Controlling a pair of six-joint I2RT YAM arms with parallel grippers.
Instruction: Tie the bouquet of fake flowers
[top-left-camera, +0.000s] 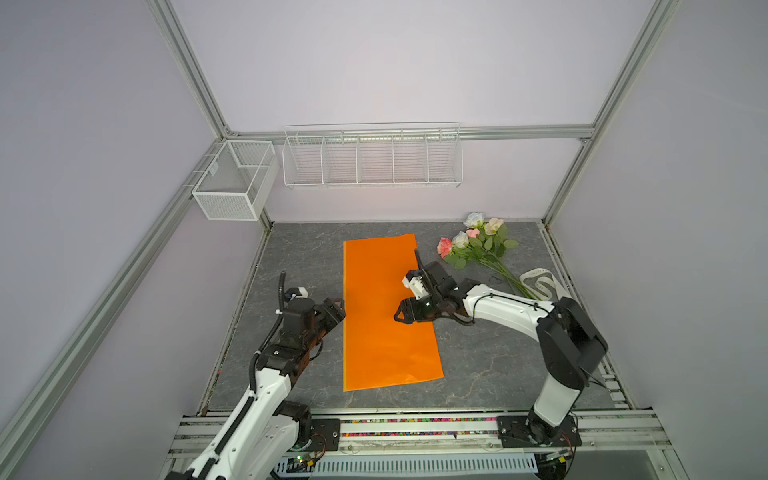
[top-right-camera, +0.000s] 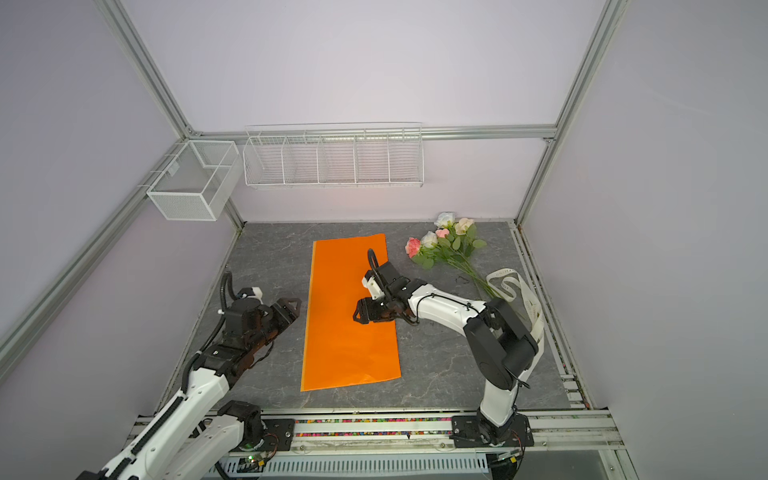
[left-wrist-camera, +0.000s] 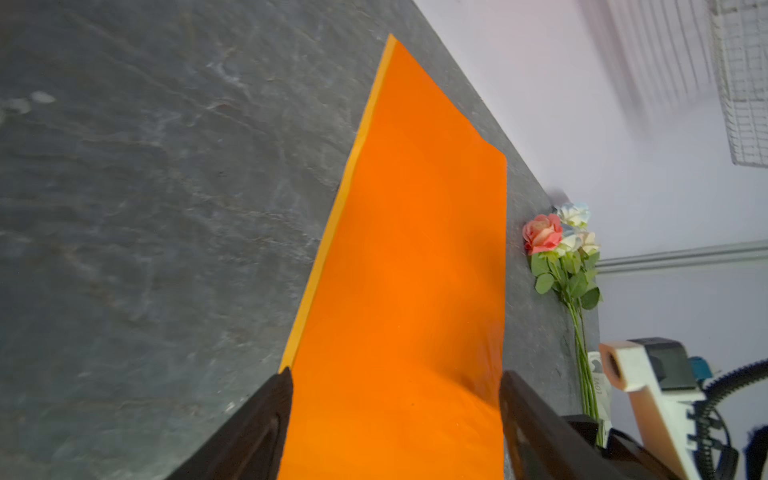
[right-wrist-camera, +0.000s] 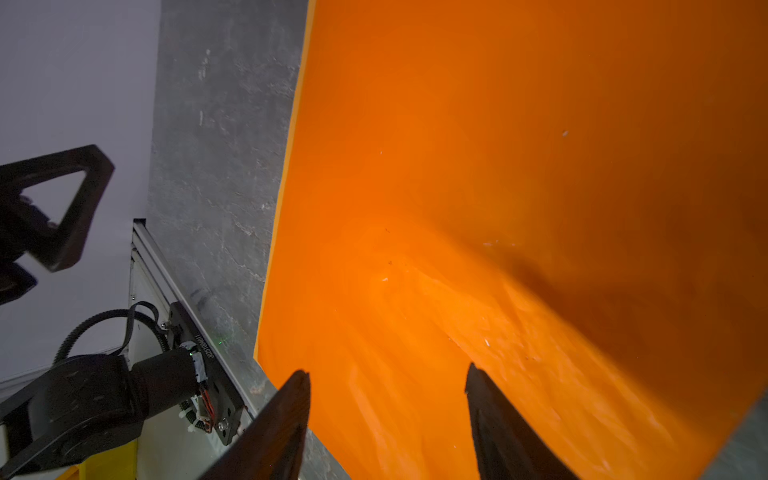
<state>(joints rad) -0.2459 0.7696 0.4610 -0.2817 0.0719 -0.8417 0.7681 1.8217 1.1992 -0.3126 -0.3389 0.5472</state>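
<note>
Both left pincer (top-left-camera: 338, 308) and right pincer (top-left-camera: 400, 315) stand open, the bouquet (top-left-camera: 478, 245) lying well apart from both.

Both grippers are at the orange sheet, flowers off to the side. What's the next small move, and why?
Probably swing the right gripper toward the stem end of the bouquet of fake flowers. Its jaws stand apart over the orange sheet holding nothing, the left gripper is empty too, and the bouquet lies off the sheet, on the right arm's side.
</note>
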